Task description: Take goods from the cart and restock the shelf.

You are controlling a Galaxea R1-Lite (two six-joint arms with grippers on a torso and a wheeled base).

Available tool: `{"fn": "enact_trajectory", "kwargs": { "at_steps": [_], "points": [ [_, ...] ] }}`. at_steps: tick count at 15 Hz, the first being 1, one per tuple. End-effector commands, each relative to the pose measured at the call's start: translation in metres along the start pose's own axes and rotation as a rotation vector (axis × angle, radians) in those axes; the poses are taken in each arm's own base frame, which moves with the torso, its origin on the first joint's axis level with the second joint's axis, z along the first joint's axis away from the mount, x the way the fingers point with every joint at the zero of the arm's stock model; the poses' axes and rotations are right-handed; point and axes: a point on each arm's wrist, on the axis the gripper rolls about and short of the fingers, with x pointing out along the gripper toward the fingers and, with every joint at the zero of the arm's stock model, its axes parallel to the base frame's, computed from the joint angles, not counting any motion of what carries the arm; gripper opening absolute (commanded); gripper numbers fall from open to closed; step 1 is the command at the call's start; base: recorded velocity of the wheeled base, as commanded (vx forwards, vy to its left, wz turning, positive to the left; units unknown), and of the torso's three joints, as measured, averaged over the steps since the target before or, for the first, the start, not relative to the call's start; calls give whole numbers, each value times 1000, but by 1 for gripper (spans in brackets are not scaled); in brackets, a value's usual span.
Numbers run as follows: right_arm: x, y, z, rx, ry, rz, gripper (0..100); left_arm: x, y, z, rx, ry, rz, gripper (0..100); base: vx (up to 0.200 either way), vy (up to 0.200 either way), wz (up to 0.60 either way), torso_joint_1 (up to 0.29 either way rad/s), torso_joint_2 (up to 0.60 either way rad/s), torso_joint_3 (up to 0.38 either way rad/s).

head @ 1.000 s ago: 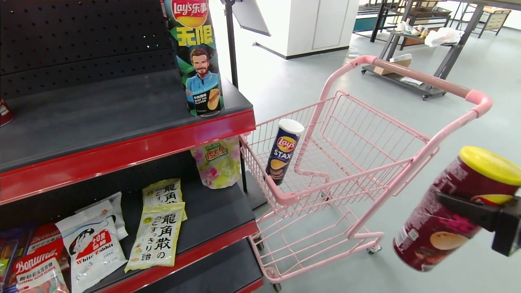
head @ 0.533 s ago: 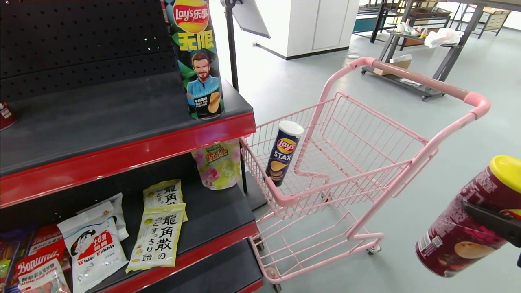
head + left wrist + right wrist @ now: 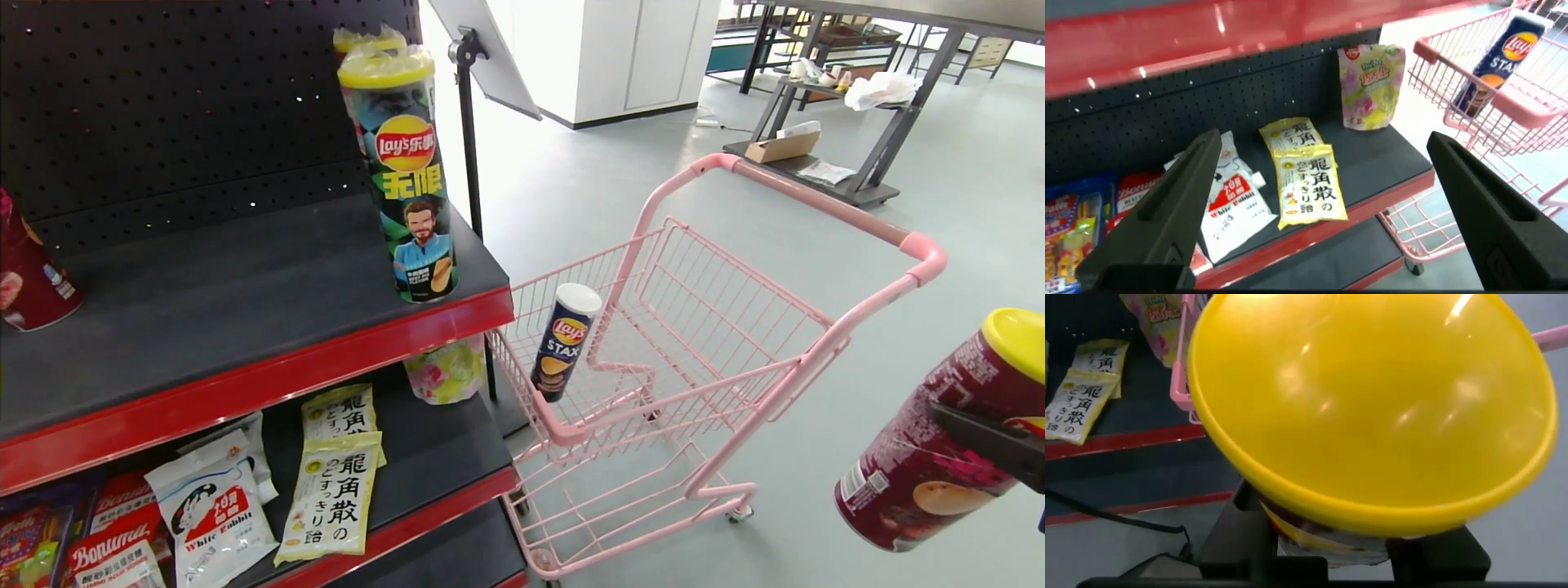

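I've got the maroon can [image 3: 931, 457] with the yellow lid [image 3: 1372, 400] in the right gripper [image 3: 984, 441], jaws clamped across the can's body. The can is tilted, lid up and outward. It hangs over the floor at my right, well clear of the pink cart [image 3: 739, 327] and on the handle side of it.

In the cart basket, a blue can [image 3: 566, 341] leans against the front corner nearest the shelf, white lid up.

The left gripper [image 3: 1323, 216] has its fingers spread wide with nothing between them. It sits in front of the lower shelf [image 3: 1388, 159].

On the upper shelf board [image 3: 245, 269], a tall green can [image 3: 411, 180] stands upright at the front corner nearest the cart. A second maroon can [image 3: 28, 278] is at the far left edge, partly cut off.

On the lower shelf, two yellow packs [image 3: 331, 498] lie flat and overlapping, with a white bag [image 3: 216, 514] beside them. A floral pouch [image 3: 445, 371] stands at the end by the cart.
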Motion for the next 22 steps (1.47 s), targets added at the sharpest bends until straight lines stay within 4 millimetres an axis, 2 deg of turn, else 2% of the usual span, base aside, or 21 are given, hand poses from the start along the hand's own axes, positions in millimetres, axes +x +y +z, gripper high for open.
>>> {"fn": "enact_trajectory", "kwargs": {
  "at_steps": [1,7,14,22],
  "points": [
    [3,0,0,1,11,3,0,0,0,0,0,0,0,100,0,0,0,212,-559,-349],
    [8,0,6,-23,10,10,0,0,0,0,0,-1,-1,100,0,0,0,232,-579,-346],
    [19,-1,15,-28,19,27,0,0,0,0,0,0,-1,100,0,0,0,161,-378,-214],
    [21,-1,11,-52,36,29,0,0,0,0,-2,0,0,100,0,0,600,7,-11,-10]
  ]
}}
